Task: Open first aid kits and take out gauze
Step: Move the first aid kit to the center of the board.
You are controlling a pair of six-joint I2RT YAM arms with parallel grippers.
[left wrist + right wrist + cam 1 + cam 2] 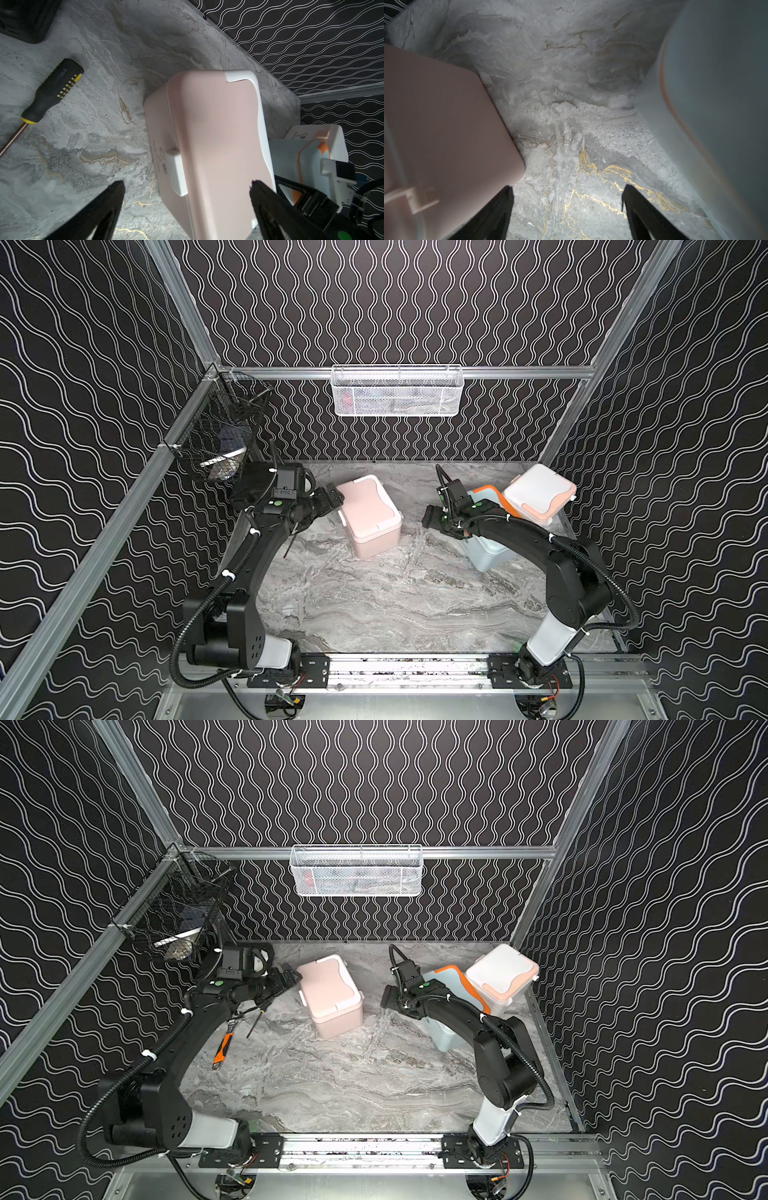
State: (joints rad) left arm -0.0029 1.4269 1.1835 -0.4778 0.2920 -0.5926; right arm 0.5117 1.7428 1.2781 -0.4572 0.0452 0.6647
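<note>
Pink kit [370,516] sat closed on the bench [374,605]; I saw the left gripper [187,185] spread wide by its latch [176,172], the right gripper [569,191] apart between it and the blue-grey kit [484,553].

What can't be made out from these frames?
- Gauze: none visible. The pink kit and the white kit have their lids shut, which hides the contents.
- Blue-grey kit: mostly covered by the right arm in both top views and blurred in the right wrist view, so the lid state is unclear.
- White mesh basket: the contents are too small and screened by the mesh.
</note>
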